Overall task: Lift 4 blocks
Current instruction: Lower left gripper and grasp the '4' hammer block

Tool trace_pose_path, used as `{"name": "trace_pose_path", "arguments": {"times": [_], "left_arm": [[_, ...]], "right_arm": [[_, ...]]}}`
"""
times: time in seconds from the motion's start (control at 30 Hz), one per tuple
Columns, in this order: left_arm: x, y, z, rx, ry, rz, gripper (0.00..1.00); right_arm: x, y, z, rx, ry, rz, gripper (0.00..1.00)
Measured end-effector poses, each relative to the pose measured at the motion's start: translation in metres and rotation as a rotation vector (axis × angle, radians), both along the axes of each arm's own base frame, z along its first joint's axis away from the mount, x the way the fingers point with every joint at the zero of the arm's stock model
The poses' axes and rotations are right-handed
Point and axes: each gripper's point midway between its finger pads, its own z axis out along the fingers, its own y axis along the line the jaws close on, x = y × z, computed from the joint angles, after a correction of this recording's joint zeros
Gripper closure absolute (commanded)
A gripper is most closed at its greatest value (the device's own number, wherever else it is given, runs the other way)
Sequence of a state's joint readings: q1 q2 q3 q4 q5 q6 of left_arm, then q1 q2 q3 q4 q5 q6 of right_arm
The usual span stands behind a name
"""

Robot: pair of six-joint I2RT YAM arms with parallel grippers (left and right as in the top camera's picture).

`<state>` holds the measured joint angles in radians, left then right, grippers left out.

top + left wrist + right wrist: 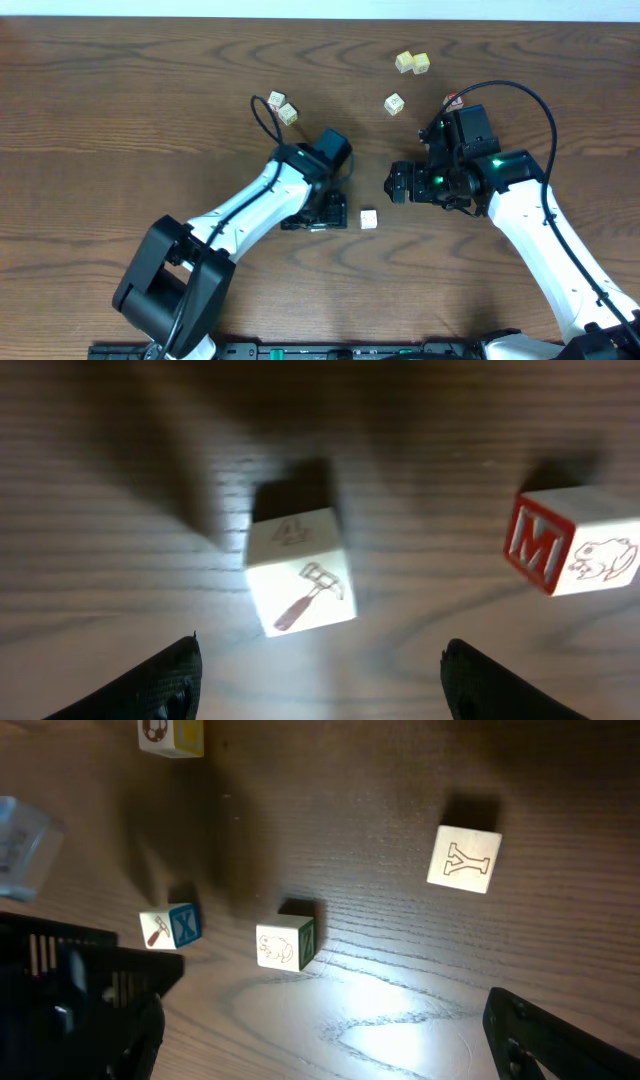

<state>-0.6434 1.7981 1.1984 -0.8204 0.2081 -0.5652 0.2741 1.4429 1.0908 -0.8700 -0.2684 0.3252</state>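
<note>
A whitish block [368,218] lies just right of my left gripper [318,215]. In the left wrist view another block with a hammer drawing [300,570] sits ahead of that gripper [325,695], whose jaws are open and empty. Two more whitish blocks [276,99] [288,113] sit together at the back left, and another block [395,103] lies behind my right gripper [400,183]. The right gripper [325,1040] hangs open over bare wood. Ahead of it are the hammer block [170,928], a frog-marked block [285,945] and a Y block [465,860].
Two yellowish cubes [404,62] [421,63] sit at the back. A red-bordered M cube [570,540] lies to the right of the hammer block. A reddish object [453,100] is partly hidden behind the right arm. The two grippers hang close together at mid-table.
</note>
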Motion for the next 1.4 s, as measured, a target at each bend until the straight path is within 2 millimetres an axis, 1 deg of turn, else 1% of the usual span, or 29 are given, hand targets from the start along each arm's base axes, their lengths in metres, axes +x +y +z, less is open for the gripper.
{"name": "trace_pose_path", "arguments": {"times": [0.13, 0.23, 0.43, 0.6, 0.73, 0.8, 0.9, 1.03, 1.23, 1.4], "left_arm": [[-0.002, 0.001, -0.004, 0.043, -0.022, 0.033, 0.23], [0.001, 0.004, -0.007, 0.061, -0.041, 0.052, 0.23], [0.002, 0.01, -0.018, 0.077, -0.061, 0.074, 0.23], [0.004, 0.01, -0.023, 0.069, -0.073, 0.076, 0.24], [0.01, 0.006, -0.025, 0.047, -0.104, 0.081, 0.31], [0.009, 0.006, -0.028, 0.045, -0.106, 0.082, 0.39], [0.005, 0.009, -0.032, 0.054, -0.095, 0.088, 0.44], [0.008, 0.007, -0.032, 0.045, -0.104, 0.097, 0.53], [0.012, 0.006, -0.037, 0.046, -0.114, 0.098, 0.72], [0.014, 0.008, -0.037, 0.059, -0.129, 0.092, 0.72]], "right_arm": [[0.0, 0.0, 0.0, 0.0, 0.0, 0.0, 0.01], [0.0, 0.0, 0.0, -0.001, -0.001, 0.0, 0.01], [0.001, -0.003, -0.001, -0.017, -0.005, -0.006, 0.01], [0.002, -0.004, -0.001, -0.021, -0.008, -0.008, 0.01], [0.003, -0.004, -0.001, -0.023, -0.011, -0.009, 0.01], [0.002, -0.004, -0.001, -0.024, -0.01, -0.009, 0.01], [0.002, -0.004, -0.001, -0.024, -0.008, -0.009, 0.01], [0.004, -0.004, 0.0, -0.025, -0.016, -0.01, 0.01], [0.004, -0.004, 0.0, -0.025, -0.017, -0.011, 0.01], [0.004, -0.004, 0.0, -0.026, -0.017, -0.011, 0.01]]}}
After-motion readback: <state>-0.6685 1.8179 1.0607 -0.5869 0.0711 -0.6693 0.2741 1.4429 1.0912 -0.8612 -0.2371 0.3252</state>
